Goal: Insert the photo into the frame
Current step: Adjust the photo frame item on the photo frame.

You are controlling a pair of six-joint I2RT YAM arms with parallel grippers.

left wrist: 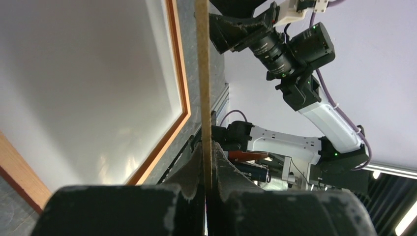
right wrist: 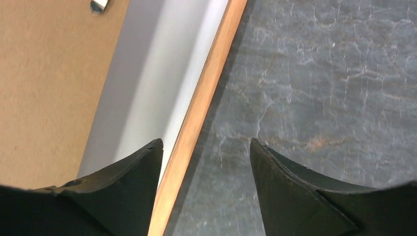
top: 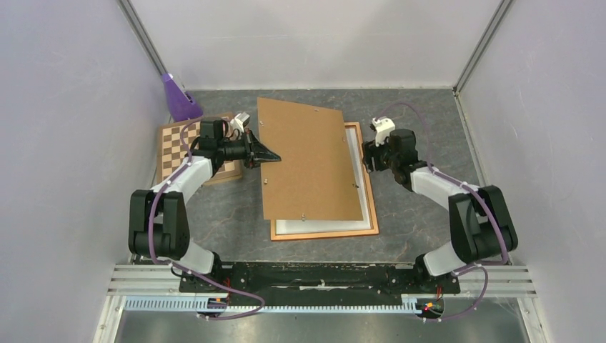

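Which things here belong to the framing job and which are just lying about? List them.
Job:
frame
white sheet in it, probably the photo's back
hardboard backing panel, clamped in left pincer
right pincer, open above frame's rail

Lying about:
chessboard
purple object

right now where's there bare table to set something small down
Bare table runs between the near rail of the frame and the arm bases, and along the back wall behind the backing panel. The left is crowded: chessboard, purple cone, left claw.
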